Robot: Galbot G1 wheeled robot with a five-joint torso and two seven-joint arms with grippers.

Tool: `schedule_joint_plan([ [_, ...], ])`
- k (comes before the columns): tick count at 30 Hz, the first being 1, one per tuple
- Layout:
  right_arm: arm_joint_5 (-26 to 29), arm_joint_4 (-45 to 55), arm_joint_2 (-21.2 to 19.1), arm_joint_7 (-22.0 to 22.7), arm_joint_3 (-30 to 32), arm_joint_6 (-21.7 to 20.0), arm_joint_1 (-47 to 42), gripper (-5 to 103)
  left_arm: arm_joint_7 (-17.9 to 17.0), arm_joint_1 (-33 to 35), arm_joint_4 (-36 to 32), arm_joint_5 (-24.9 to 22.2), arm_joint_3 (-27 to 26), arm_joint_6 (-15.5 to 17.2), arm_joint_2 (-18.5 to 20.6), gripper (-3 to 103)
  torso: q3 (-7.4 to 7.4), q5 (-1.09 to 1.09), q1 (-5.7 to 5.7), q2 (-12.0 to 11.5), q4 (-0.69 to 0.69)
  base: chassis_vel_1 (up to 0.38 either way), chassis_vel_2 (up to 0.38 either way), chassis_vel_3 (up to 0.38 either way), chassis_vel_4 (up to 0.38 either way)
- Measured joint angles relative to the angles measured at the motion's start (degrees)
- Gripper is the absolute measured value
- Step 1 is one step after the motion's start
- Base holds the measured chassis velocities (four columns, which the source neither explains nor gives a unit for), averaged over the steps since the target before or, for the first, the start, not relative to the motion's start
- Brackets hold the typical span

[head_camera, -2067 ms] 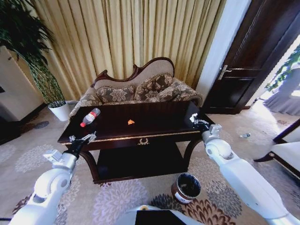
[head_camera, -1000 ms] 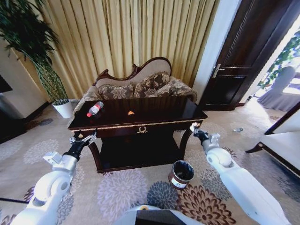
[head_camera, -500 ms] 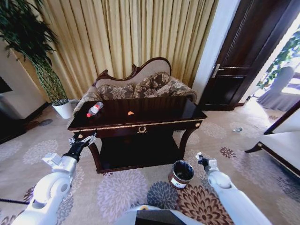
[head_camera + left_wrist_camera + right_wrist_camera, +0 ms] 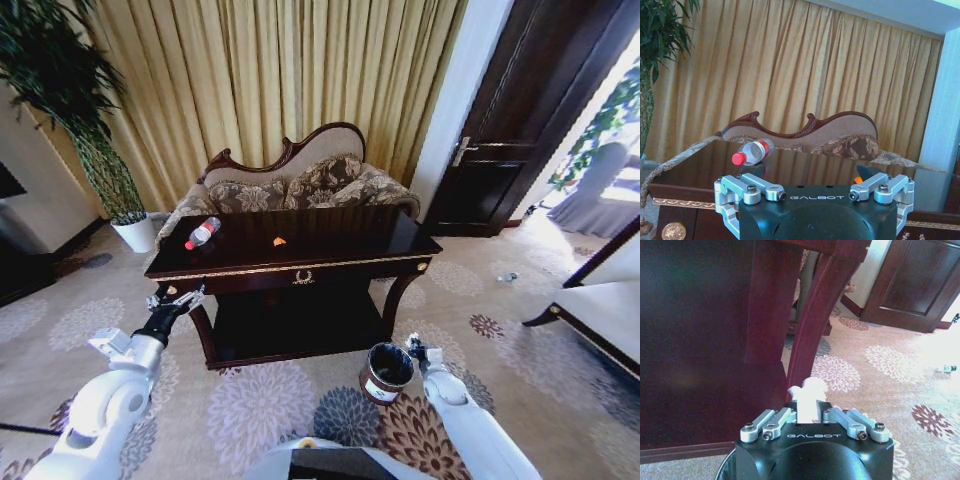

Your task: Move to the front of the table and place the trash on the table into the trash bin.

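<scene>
Head view: the right gripper [image 4: 413, 348] hangs low, just beside the rim of the trash bin [image 4: 385, 372], which stands on the carpet in front of the table [image 4: 300, 268], near its right front leg. Right wrist view: the fingers are starting to open around a white scrap [image 4: 807, 396], which stands up between them; the dark curve at the bottom edge of that view is probably the bin rim, though this cannot be confirmed. The low position beside the bin suits a release into the black liner rather than onto the carpet; judged from these views, the gripper sits at the edge of the opening rather than over its centre, so a small inward shift would make the drop more certain. The left gripper [image 4: 176, 297] is held raised at the left front corner of the table, above the height of the tabletop. Left wrist view: its fingers [image 4: 746, 186] are spread wide and hold nothing, and the view faces along the glossy top. This pose keeps the remaining trash within reach: the bottle [image 4: 201, 233] lies on its side near the left rear of the tabletop, red cap toward the front, and the orange scrap [image 4: 279, 240] lies near the middle. Both items are well apart from the left gripper.
</scene>
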Motion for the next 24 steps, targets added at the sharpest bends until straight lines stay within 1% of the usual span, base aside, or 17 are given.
schedule_joint_plan([
  [1, 0.00, 0.05, 0.00, 0.03, -0.11, 0.04, 0.01, 25, 0.00, 0.05, 0.05, 0.02, -0.05, -0.01, 0.00, 100, 0.00, 0.00, 0.00, 0.00, 0.00, 0.000, 0.000, 0.000, 0.000],
  [2, 0.00, 0.05, 0.00, 0.03, -0.11, 0.04, 0.01, 25, 0.00, 0.05, 0.05, 0.02, -0.05, -0.01, 0.00, 100, 0.00, 0.00, 0.00, 0.00, 0.00, 0.000, 0.000, 0.000, 0.000],
  [4, 0.00, 0.27, -0.07, 0.09, -0.35, 0.14, 0.10, 36, 0.01, 0.11, 0.09, 0.02, -0.15, -0.03, 0.02, 100, 0.00, 0.00, 0.00, 0.00, 0.00, 0.000, 0.000, 0.000, 0.000],
  [5, 0.00, 0.27, -0.07, 0.09, -0.35, 0.14, 0.10, 36, 0.01, 0.11, 0.09, 0.02, -0.15, -0.03, 0.02, 100, 0.00, 0.00, 0.00, 0.00, 0.00, 0.000, 0.000, 0.000, 0.000],
  [7, 0.12, 0.48, -0.27, 0.17, -0.52, 0.18, 0.28, 47, 0.01, 0.06, 0.08, 0.02, -0.15, -0.04, 0.05, 100, 0.00, 0.00, 0.00, 0.00, 0.00, 0.000, 0.000, 0.000, 0.000],
  [8, 0.12, 0.48, -0.27, 0.17, -0.52, 0.18, 0.28, 47, 0.01, 0.06, 0.08, 0.02, -0.15, -0.04, 0.05, 100, 0.00, 0.00, 0.00, 0.00, 0.00, 0.000, 0.000, 0.000, 0.000],
  [10, 0.34, 0.76, -0.51, 0.36, -0.54, 0.80, 0.55, 57, 0.01, -0.02, -0.02, 0.02, -0.12, -0.05, 0.09, 100, 0.00, 0.00, 0.00, 0.00, 0.00, 0.000, 0.000, 0.000, 0.000],
  [11, 0.34, 0.76, -0.51, 0.36, -0.54, 0.80, 0.55, 57, 0.01, -0.02, -0.02, 0.02, -0.12, -0.05, 0.09, 100, 0.00, 0.00, 0.00, 0.00, 0.00, 0.000, 0.000, 0.000, 0.000],
  [12, 0.63, 1.20, -0.65, 0.46, -0.49, 1.23, 0.58, 63, 0.01, -0.03, -0.06, 0.01, -0.11, -0.05, 0.10, 100, 0.00, 0.02, 0.00, 0.00, 0.00, 0.000, 0.000, 0.000, 0.000],
  [14, 3.46, 4.74, -1.44, 0.40, 0.15, 1.90, 0.25, 74, 0.00, 0.03, -0.12, -0.01, -0.13, -0.05, 0.11, 100, 0.00, 0.01, 0.01, 0.00, 0.00, 0.000, 0.000, 0.000, 0.000],
  [15, 3.46, 4.74, -1.44, 0.40, 0.15, 1.90, 0.25, 74, 0.00, 0.03, -0.12, -0.01, -0.13, -0.05, 0.11, 100, 0.00, 0.01, 0.01, 0.00, 0.00, 0.000, 0.000, 0.000, 0.000],
  [18, 7.94, 11.21, -2.39, -0.68, 1.73, 2.92, -0.65, 90, -0.01, 0.11, -0.24, 0.01, -0.23, -0.08, -0.03, 100, 0.00, 0.00, 0.00, 0.00, 0.00, 0.000, 0.000, 0.000, 0.000],
  [19, 7.94, 11.21, -2.39, -0.68, 1.73, 2.92, -0.65, 90, -0.01, 0.11, -0.24, 0.01, -0.23, -0.08, -0.03, 100, 0.00, 0.00, 0.00, 0.00, 0.00, 0.000, 0.000, 0.000, 0.000],
  [20, 9.85, 14.93, -3.00, -0.85, 2.67, 3.97, -0.91, 95, -0.01, 0.14, -0.37, 0.03, -0.23, -0.09, -0.12, 100, 0.00, 0.00, 0.00, 0.00, 0.00, 0.000, 0.000, 0.000, 0.000],
  [22, 10.52, 16.59, -3.44, -0.86, 2.97, 4.20, -0.97, 95, -0.01, 0.16, -0.50, 0.04, -0.23, -0.09, -0.13, 100, 0.00, 0.00, 0.01, 0.00, 0.00, 0.000, 0.000, 0.000, 0.000],
  [23, 11.63, 20.05, -4.64, -0.96, 3.53, 4.48, -1.02, 99, 0.00, 0.16, -0.74, 0.05, -0.23, -0.09, -0.13, 100, 0.00, 0.00, 0.01, 0.00, 0.00, 0.000, 0.000, 0.000, 0.000],
  [24, 12.36, 21.94, -5.59, -1.39, 3.79, 4.51, -1.05, 100, 0.00, 0.12, -0.86, 0.06, -0.23, -0.09, -0.08, 100, 0.00, 0.00, 0.00, 0.00, 0.00, 0.000, 0.000, 0.000, 0.000],
])
